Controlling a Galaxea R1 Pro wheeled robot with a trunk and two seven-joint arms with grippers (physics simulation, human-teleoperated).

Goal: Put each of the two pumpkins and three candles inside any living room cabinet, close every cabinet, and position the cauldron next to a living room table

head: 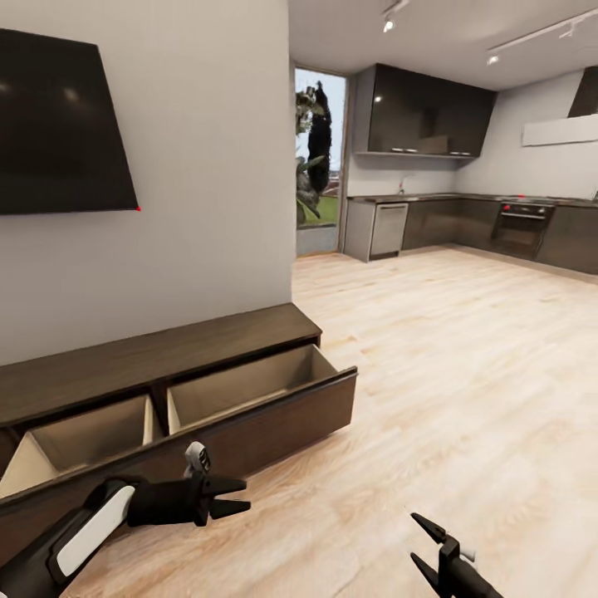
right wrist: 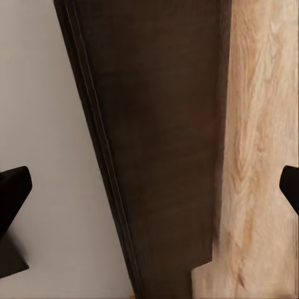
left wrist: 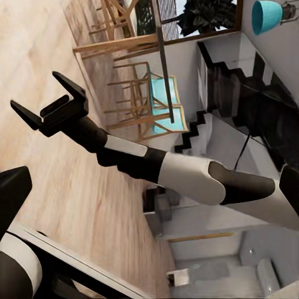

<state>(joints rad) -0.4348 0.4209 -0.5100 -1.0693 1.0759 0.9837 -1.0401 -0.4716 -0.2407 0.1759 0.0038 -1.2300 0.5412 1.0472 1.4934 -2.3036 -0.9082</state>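
The long, low, dark brown cabinet (head: 191, 345) runs along the wall at the left. Two of its drawers stand pulled out, the left drawer (head: 79, 440) and the right drawer (head: 249, 386), showing pale beige insides. My left gripper (head: 241, 495) hovers open just in front of the drawer fronts, holding nothing. Further right, low over the floor, my right gripper (head: 425, 546) is open and holds nothing; it appears again, open, as the right gripper (left wrist: 47, 103) in the left wrist view. The right wrist view looks at the cabinet (right wrist: 162, 124) between wall and floor.
A black TV (head: 58, 124) hangs above the cabinet. Light wood floor (head: 457, 374) stretches right to the dark kitchen units (head: 465, 224) and a glass door (head: 320, 158). To my right stand a wooden table and chairs (left wrist: 143, 81) and a black staircase (left wrist: 218, 99).
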